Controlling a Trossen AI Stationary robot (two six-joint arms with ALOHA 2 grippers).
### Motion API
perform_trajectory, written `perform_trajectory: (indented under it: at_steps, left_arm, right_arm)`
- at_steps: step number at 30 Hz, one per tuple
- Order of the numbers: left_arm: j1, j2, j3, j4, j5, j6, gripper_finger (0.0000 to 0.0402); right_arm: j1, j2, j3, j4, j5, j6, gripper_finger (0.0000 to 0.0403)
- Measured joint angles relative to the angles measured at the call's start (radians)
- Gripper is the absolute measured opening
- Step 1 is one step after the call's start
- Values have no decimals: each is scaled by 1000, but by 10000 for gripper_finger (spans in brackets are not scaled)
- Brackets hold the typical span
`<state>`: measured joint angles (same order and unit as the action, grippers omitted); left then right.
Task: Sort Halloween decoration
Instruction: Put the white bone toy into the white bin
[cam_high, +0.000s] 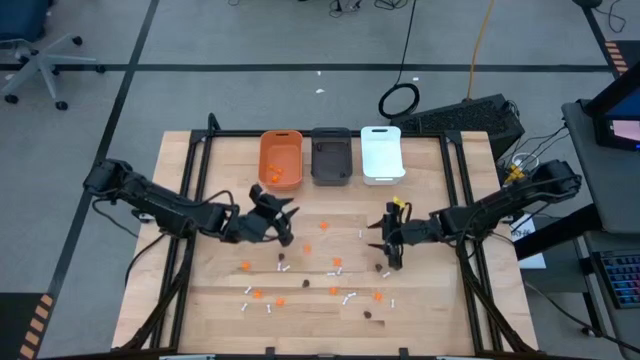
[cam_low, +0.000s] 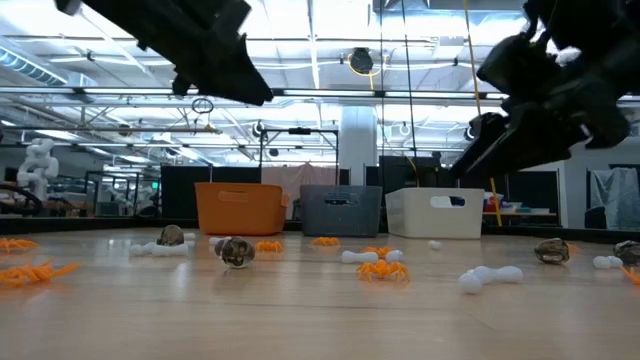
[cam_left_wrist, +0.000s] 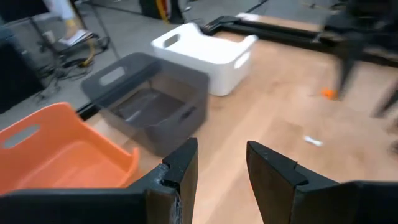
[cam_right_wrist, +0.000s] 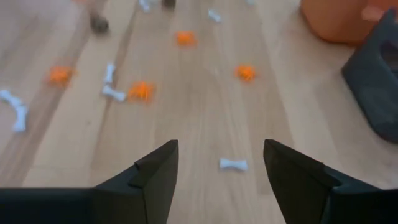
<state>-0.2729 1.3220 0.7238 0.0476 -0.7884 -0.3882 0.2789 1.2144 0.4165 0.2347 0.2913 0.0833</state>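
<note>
- Your left hand (cam_high: 283, 222) sits left of centre in the high view, its arm reaching in from the left edge of the desk (cam_high: 430, 310). In the left wrist view its fingers (cam_left_wrist: 180, 171) stand apart with nothing between them.
- Your right hand (cam_high: 388, 250) sits right of centre in the high view, its arm coming from the right edge. In the right wrist view its fingers (cam_right_wrist: 155, 171) are spread wide and empty, above a white stick on the wood.
- The Halloween decoration (cam_high: 338, 263) lies scattered over the lower middle of the desk in the high view: orange blobs, white sticks, dark lumps, mostly between and below the two hands.
- Some orange pieces already lie in the orange bin (cam_high: 281, 160).
- Along the top edge of the desk stand three bins in a row: orange at left, the dark grey bin (cam_high: 331, 156) in the middle, the white bin (cam_high: 381, 153) at right.
- Beyond the desk, grey floor with black tape lines; an office chair (cam_high: 30, 55) at upper left.
</note>
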Motion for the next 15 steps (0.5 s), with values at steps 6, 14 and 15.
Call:
perform_trajectory:
  at_steps: [6, 14, 15]
  left_arm:
    - [-62, 0, 0, 0, -40, -21, 136]
    - [-73, 30, 0, 25, -54, -46, 136]
    - [-73, 40, 0, 37, -55, -43, 136]
  right_arm:
    - [-70, 16, -126, 311, -82, 6, 248]
    - [-104, 186, -150, 495, -87, 33, 251]
    - [-105, 213, -150, 519, -87, 32, 251]
